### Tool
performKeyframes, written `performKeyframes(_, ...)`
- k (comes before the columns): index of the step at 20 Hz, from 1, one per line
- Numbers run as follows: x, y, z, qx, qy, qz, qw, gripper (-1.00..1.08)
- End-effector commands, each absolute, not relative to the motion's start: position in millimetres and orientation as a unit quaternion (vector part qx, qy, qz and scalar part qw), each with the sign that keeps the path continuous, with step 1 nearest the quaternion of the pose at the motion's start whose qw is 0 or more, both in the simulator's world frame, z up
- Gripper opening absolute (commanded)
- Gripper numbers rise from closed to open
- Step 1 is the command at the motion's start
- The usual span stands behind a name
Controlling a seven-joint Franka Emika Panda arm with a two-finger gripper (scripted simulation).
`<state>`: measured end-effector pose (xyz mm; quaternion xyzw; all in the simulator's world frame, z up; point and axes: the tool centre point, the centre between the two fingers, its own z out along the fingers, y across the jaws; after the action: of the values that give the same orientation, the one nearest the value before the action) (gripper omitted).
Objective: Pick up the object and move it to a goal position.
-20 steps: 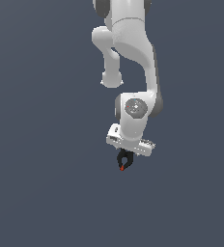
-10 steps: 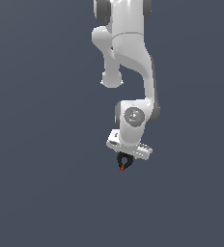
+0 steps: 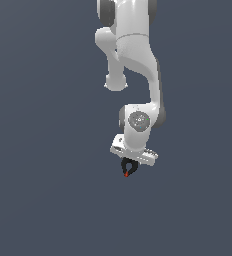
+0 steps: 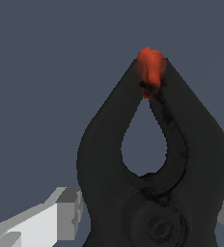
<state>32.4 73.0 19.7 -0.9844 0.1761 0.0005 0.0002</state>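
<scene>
The object (image 3: 128,167) is a small black spring clamp with a red tip (image 3: 126,175) that points down. It lies on the surface under the white hand, held in my gripper (image 3: 130,163), which is shut on it. In the wrist view the clamp (image 4: 104,164) fills most of the picture, its two black arms meeting at the red tip (image 4: 151,67). Grey-white fingers (image 4: 61,217) show at both sides of its base. The clamp touches the surface. No goal marker shows.
The white arm (image 3: 135,55) comes down from the top of the exterior view to the wrist joint (image 3: 138,121). Everything around is a plain dark blue-grey background.
The wrist joint has sunk slightly and the upper arm has shifted. The gripper has come down over the clamp, which has not moved.
</scene>
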Motion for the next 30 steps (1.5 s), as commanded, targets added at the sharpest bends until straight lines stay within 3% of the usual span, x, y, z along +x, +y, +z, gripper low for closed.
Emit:
performKeyframes(1,33,72,19,-0.984,0.177,0.000,0.000,-1.00)
performKeyframes(16,7,38,33,-0.984,0.176,0.000,0.000,-1.00)
performKeyframes(30,-74,-77,77,-0.984,0.177,0.000,0.001,-1.00)
